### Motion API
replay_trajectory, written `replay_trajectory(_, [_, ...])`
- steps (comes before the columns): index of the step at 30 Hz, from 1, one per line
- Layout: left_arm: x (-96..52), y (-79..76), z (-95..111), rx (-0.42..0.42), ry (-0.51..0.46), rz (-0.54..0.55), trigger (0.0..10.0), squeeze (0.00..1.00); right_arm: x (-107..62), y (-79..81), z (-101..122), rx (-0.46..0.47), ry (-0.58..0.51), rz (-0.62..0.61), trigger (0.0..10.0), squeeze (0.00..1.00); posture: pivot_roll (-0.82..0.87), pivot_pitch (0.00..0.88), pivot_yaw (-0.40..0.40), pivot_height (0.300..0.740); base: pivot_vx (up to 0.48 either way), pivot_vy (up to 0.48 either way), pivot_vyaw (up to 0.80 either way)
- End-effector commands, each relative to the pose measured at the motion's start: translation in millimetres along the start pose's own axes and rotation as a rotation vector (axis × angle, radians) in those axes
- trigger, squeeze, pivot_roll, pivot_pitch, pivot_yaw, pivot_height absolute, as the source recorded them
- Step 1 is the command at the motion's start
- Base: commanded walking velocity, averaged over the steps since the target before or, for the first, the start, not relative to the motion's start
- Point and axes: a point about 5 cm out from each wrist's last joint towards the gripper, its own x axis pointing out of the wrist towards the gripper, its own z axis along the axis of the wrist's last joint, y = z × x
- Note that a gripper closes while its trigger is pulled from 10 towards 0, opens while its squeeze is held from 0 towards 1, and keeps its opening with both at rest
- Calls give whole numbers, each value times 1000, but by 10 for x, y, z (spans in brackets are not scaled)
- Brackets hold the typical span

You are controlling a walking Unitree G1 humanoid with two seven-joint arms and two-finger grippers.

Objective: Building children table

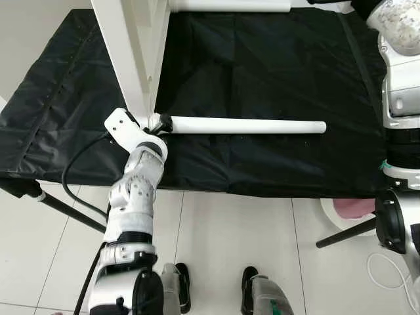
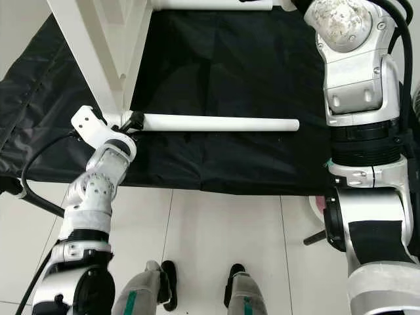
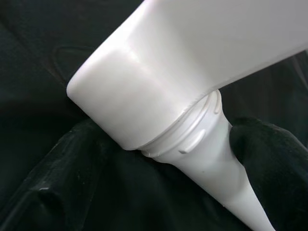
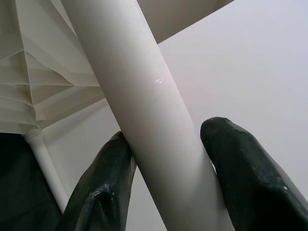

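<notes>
A white table frame (image 1: 128, 62) is stood on edge on the black-covered tabletop (image 1: 262, 151). A white table leg (image 1: 246, 125) is laid flat on the cloth, its threaded end set against the frame's corner. That end is at the left tool (image 1: 160, 124), its black fingers (image 3: 267, 159) open on both sides of the leg. A second table leg (image 4: 149, 120), at the far end of the frame, is clamped between the fingers of the right tool (image 4: 166, 183).

White table leg (image 1: 249, 125) on black cloth (image 1: 262, 72) (fingers (image 4: 240, 178) black too).
</notes>
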Motion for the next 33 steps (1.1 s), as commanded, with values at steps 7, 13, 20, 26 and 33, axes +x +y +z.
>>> replay_trajectory(7, [-71,-737,-294,-268,159,-165,10000,0,-13,-496,169,294,-129,-314,0,0,-116,195,137,740,0,0,0])
replay_trajectory(13, [-147,-1014,-381,-335,222,-250,10000,0,-7,-535,174,275,-131,-337,0,0,-126,190,135,740,0,0,0])
replay_trajectory(20, [-252,-1201,-468,-380,263,-300,0,0,44,-581,207,280,-143,-381,0,0,-132,187,137,740,0,0,0])
replay_trajectory(26, [-278,-1290,-553,-382,298,-319,0,0,72,-619,235,290,-153,-410,0,0,-135,194,136,740,0,0,0])
replay_trajectory(33, [-198,-1304,-270,-228,130,-390,0,0,15,-736,237,277,-152,-477,0,0,-149,205,133,740,0,0,0])
